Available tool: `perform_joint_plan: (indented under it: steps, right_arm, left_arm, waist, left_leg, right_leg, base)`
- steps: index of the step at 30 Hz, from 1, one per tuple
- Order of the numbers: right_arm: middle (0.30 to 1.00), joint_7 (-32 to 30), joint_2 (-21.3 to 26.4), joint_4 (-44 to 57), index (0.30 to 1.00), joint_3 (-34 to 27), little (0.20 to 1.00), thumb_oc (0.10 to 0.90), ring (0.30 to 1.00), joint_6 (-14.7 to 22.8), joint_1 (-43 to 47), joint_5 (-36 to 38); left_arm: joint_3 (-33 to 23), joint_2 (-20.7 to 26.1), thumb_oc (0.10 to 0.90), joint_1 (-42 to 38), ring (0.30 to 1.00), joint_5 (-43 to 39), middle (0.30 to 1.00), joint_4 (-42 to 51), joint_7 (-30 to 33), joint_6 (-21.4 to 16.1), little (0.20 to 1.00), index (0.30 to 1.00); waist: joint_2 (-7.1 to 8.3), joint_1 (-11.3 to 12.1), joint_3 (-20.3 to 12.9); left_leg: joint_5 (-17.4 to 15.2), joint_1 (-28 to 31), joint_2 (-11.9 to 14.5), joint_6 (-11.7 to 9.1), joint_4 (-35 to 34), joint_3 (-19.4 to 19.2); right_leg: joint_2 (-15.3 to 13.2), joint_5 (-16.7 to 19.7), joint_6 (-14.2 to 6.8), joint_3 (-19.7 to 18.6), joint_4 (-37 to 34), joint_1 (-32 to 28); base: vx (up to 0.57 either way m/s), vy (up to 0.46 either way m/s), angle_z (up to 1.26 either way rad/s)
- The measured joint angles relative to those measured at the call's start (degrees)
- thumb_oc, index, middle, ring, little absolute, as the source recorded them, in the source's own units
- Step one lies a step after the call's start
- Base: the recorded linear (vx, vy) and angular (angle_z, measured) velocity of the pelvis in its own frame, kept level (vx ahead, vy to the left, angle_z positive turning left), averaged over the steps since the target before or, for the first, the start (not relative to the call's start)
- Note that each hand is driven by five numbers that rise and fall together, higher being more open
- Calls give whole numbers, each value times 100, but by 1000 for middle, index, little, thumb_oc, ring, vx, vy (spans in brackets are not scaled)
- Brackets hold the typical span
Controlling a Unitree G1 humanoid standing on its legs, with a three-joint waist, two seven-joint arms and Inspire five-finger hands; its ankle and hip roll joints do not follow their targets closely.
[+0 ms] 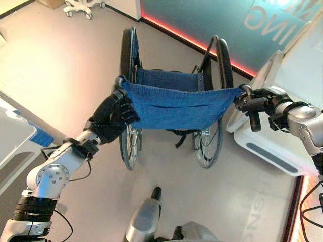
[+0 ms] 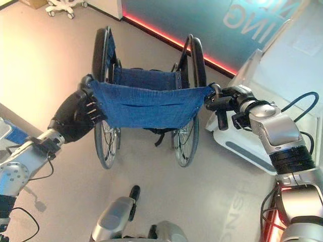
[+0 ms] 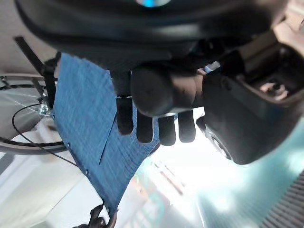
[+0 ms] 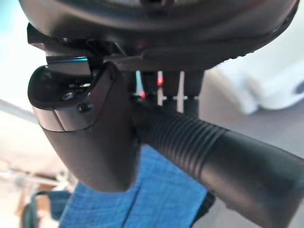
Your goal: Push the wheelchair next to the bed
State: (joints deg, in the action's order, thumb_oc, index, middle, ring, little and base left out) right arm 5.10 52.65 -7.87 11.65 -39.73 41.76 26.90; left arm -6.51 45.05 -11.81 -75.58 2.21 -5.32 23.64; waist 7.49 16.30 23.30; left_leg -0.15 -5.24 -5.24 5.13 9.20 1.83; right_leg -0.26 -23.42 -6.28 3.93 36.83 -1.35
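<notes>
Wheelchair (image 1: 171,101) is being gripped by left hand (image 1: 113,118) and right hand (image 2: 227,103), fingers curled round its push handles, push toward bed (image 1: 282,91) being needed next

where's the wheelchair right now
The wheelchair stands on the floor straight ahead in the eye views, between the two hands: the left hand grips its left push handle, the right hand its right, with a white bed frame just beyond.
</notes>
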Motion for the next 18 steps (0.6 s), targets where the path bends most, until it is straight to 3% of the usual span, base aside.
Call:
perform_joint_plan:
  steps: [1,2,3,4,5,6,7,8,9,10,11,12,13,14,15,16,17,18]
  right_arm:
    - [300,-1,9,160,300,-82,300,400,300,36,43,-163]
    - [300,1,13,234,300,-158,300,400,300,36,161,-190]
    - [300,1,11,267,300,-165,300,400,300,35,210,-201]
    - [300,15,17,289,300,-123,300,400,300,18,158,-295]
    - [300,95,-10,317,300,-110,300,400,300,4,-7,-406]
    - [300,99,-9,372,300,-158,300,400,300,15,-136,-410]
    - [300,125,73,490,300,-199,300,400,300,31,-213,-402]
    - [300,125,118,561,300,-203,300,400,300,30,-220,-403]
    - [300,197,315,620,300,-237,300,400,300,37,-116,-386]
    - [300,203,339,632,300,-216,300,400,300,36,-12,-394]
    - [300,156,341,629,300,-181,300,400,300,35,171,-424]
    - [300,105,357,622,300,-120,300,400,300,26,333,-421]
    - [300,63,380,569,300,58,300,400,300,-27,444,-401]
    - [300,49,392,536,300,143,300,400,300,-53,468,-380]
    - [300,23,399,441,300,305,300,400,300,-167,429,-314]
    - [300,6,388,403,300,328,300,400,300,-199,410,-288]
    - [300,-23,402,388,300,425,300,400,300,-202,390,-163]
    - [300,-24,400,391,300,437,300,400,300,-200,400,-119]
  left_arm:
    - [-129,-116,400,0,300,-110,300,-10,0,34,300,300]
    - [-294,-220,400,-2,300,-199,300,-10,-3,39,300,300]
    - [-339,-221,400,-13,300,-226,300,-14,-2,40,300,300]
    - [-336,-185,400,41,300,-247,300,4,56,56,300,300]
    - [-339,-261,400,275,300,-255,300,111,62,51,300,300]
    - [-348,-272,400,508,300,-321,300,311,60,-30,300,300]
    - [-352,-242,400,657,300,-338,300,587,57,-86,300,300]
    - [-353,-197,400,688,300,-342,300,667,44,-86,300,300]
    - [-356,-305,400,676,300,-337,300,698,35,-85,300,300]
    - [-362,-428,400,656,300,-337,300,699,35,-86,300,300]
    - [-395,-603,400,634,300,-330,300,682,41,-91,300,300]
    - [-421,-598,400,605,300,-329,300,658,45,-94,300,300]
    - [-407,-507,400,574,300,-326,300,589,52,-93,300,300]
    - [-403,-498,400,574,300,-322,300,560,56,-93,300,300]
    - [-399,-650,400,680,300,-286,300,584,98,-132,300,300]
    - [-401,-700,400,759,300,-284,300,621,145,-177,300,300]
    - [-413,-718,400,823,300,-285,300,651,144,-256,300,300]
    - [-461,-781,400,912,300,-283,300,739,143,-308,300,300]
  waist:
    - [-188,14,117]
    - [-304,42,209]
    - [-296,54,268]
    - [-156,26,377]
    - [-151,-42,379]
    - [-223,-28,362]
    - [-414,-236,330]
    - [-379,-308,310]
    - [-370,-331,316]
    - [-440,-288,330]
    - [-674,-272,403]
    - [-867,-315,459]
    - [-792,-294,463]
    - [-720,-300,472]
    - [-603,-310,469]
    - [-601,-240,461]
    - [-471,-110,427]
    - [-451,-72,427]
  left_leg:
    - [-1,93,87,1,9,136]
    - [-15,65,124,18,153,98]
    - [-30,-38,63,-5,411,25]
    - [-134,-206,-143,-207,1188,-192]
    - [-395,-549,-78,-543,2075,-239]
    - [-350,-468,62,-592,1651,-143]
    - [-366,-247,307,-415,989,68]
    - [-502,-166,226,-282,901,304]
    - [-609,-116,56,-168,784,599]
    - [-656,-71,-3,-211,759,862]
    - [-722,58,80,-251,762,1213]
    - [-779,142,226,-351,784,1312]
    - [-833,142,200,-447,1002,1052]
    - [-903,174,157,-610,1137,930]
    - [-1088,169,105,-899,1769,736]
    - [-1040,72,143,-983,2098,708]
    - [-869,-124,216,-1177,2498,685]
    - [-789,-96,267,-1278,2653,645]
  right_leg:
    - [25,-123,228,-24,-498,144]
    - [-50,-92,258,-50,-1024,395]
    - [-131,1,282,-82,-1664,344]
    - [-524,1216,420,197,-2476,-9]
    - [-488,1173,376,427,-2590,-422]
    - [-392,1090,399,503,-2246,-396]
    - [-275,863,152,615,-1037,-57]
    - [-428,685,162,648,-624,254]
    - [-828,635,223,501,-531,650]
    - [-935,634,216,450,-421,907]
    - [-944,646,200,415,-496,1192]
    - [-791,793,91,401,-1252,1176]
    - [-760,1263,87,360,-2346,900]
    - [-775,1473,99,383,-2644,707]
    - [-846,2069,-10,503,-2776,246]
    - [-784,2044,29,560,-2789,118]
    - [-733,1870,241,726,-2705,17]
    - [-649,1813,335,837,-2588,-36]
  base:
    - [291,-107,-29]
    - [249,-104,-13]
    - [339,-160,28]
    - [318,-216,71]
    - [372,-271,60]
    - [365,-370,66]
    - [236,-265,49]
    - [385,-463,59]
    - [315,-377,18]
    - [472,-533,-12]
    - [368,-360,-1]
    - [522,-465,30]
    - [464,-395,58]
    - [478,-409,98]
    - [356,-302,79]
    - [434,-352,74]
    - [420,-335,23]
    - [368,-288,24]
